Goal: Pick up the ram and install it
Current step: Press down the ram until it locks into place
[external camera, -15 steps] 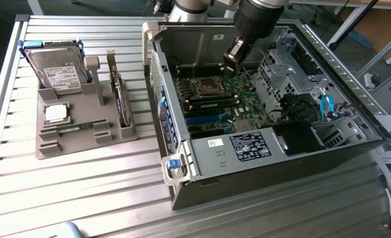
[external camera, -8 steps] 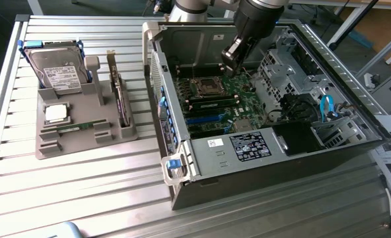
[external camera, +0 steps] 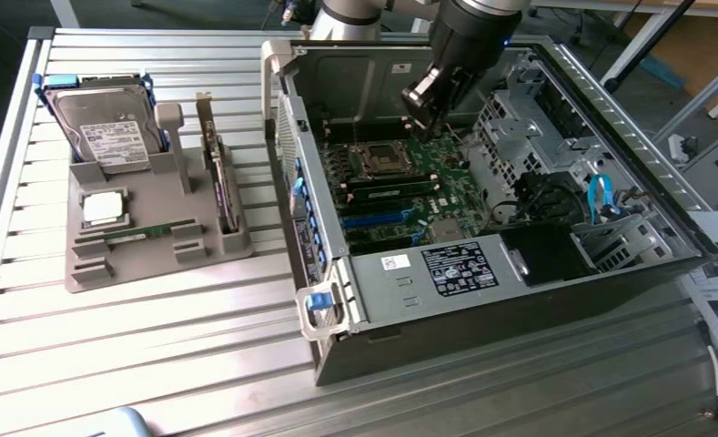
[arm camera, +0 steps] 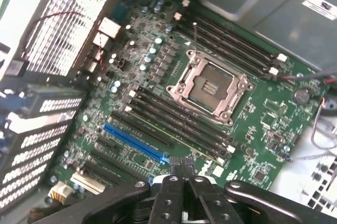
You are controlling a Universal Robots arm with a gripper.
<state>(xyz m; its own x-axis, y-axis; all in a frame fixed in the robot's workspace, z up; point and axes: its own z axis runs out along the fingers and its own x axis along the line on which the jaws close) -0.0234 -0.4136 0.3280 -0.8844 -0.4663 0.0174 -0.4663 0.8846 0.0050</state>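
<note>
A robot arm's gripper (external camera: 429, 102) hangs inside the open computer case (external camera: 480, 273), its fingers (arm camera: 181, 174) clenched together over the motherboard (arm camera: 263, 145), apparently holding nothing. One ram (external camera: 389, 193) stick sits in a slot beside the processor socket (arm camera: 208, 88), which suggests the seating step. Another stick (external camera: 137, 234) lies in the grey tray (external camera: 152, 264) outside the case.

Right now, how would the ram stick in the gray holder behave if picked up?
The ram stick looks thin and flat, so probably light and stiff. Being a flat strip in the gray holder, it likely won't roll. Its thinness suggests it could crack under hard squeezing.
</note>
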